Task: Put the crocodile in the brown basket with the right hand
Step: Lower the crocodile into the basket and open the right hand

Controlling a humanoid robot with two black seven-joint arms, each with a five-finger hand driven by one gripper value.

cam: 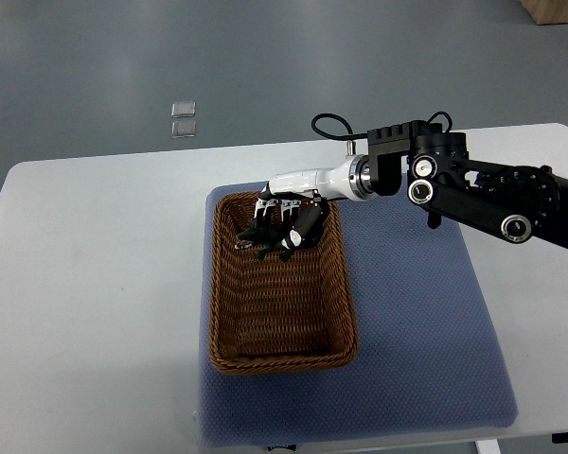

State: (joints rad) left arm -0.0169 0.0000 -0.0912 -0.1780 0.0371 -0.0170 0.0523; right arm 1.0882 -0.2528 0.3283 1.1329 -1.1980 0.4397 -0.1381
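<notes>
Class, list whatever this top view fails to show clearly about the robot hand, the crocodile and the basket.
Crocodile: top view, partly covered by the right robot hand; its head and legs show.
Basket, far end: top view, hidden under the robot hand.
Right arm: cut off by the right edge.
Two small clear things on the floor: too small to identify.

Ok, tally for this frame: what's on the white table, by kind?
Brown woven rectangular basket: 1
Blue padded fabric mat: 1
Dark crocodile toy, partly hidden in the right hand: 1
Total: 3
</notes>
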